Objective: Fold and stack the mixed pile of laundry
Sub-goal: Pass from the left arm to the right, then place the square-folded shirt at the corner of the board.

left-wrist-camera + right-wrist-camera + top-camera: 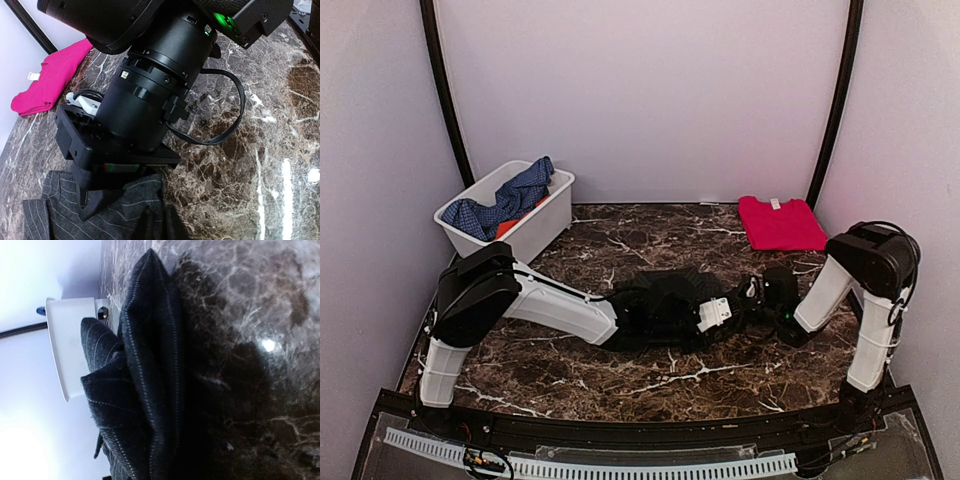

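Charcoal pinstripes at both ends here. The left gripper (720, 312) is pressed together at the shirt (660, 300), but I can't tell if any cloth is between the fingers. The right gripper (100, 192) is down at the shirt's edge, spread or closed I can't tell. That shirt's bunched mid-worktop (620, 380), so I'd say its fold is under way. Far right, the red cloth (780, 222) lies folded, looks done. Left to do: the blue checked garment (510, 198) and orange piece (508, 229) in the bin (548, 226). Only the top view shows what's in the bin; the right wrist gives the pinstripe folds up close.
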Action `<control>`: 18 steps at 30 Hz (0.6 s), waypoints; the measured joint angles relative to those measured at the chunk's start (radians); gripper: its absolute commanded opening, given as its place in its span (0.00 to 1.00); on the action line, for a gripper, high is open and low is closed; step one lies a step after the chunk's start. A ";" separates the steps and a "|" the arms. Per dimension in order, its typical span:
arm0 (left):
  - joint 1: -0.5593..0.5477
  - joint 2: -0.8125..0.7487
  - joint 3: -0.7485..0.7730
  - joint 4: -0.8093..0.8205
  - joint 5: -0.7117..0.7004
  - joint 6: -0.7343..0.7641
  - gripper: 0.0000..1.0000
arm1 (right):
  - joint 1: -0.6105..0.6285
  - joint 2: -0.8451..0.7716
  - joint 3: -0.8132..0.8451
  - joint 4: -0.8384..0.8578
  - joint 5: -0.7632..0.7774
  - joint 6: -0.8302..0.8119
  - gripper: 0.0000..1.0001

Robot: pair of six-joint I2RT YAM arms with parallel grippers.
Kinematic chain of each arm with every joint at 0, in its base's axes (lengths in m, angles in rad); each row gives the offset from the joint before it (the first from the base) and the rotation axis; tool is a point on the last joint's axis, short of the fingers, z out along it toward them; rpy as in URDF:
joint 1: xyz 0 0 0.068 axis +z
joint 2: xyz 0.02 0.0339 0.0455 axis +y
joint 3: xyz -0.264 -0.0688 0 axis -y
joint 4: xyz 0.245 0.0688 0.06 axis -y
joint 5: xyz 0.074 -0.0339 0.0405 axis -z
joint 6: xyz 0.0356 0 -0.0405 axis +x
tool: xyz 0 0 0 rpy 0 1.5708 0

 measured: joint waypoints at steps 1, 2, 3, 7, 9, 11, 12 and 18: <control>0.000 0.000 0.000 -0.003 -0.002 0.001 0.28 | 0.000 0.000 0.007 -0.008 0.000 -0.002 0.00; 0.000 0.000 0.003 -0.004 -0.008 0.001 0.33 | 0.000 0.000 0.017 -0.026 0.000 -0.010 0.00; 0.000 0.000 0.006 -0.006 -0.016 -0.001 0.42 | -0.001 -0.003 0.028 -0.050 -0.002 -0.021 0.00; 0.001 -0.005 0.008 -0.012 -0.059 -0.027 0.59 | -0.028 -0.058 0.148 -0.313 -0.025 -0.153 0.00; 0.002 -0.022 -0.008 -0.018 -0.085 -0.042 0.63 | -0.053 -0.098 0.274 -0.514 -0.039 -0.286 0.00; 0.005 -0.061 -0.042 -0.039 -0.118 -0.067 0.76 | -0.084 -0.114 0.357 -0.629 -0.047 -0.373 0.00; 0.006 -0.081 -0.052 -0.053 -0.129 -0.077 0.83 | -0.103 -0.119 0.422 -0.710 -0.048 -0.439 0.00; 0.013 -0.219 -0.119 -0.145 -0.158 -0.196 0.99 | -0.204 -0.101 0.779 -1.104 -0.036 -0.782 0.00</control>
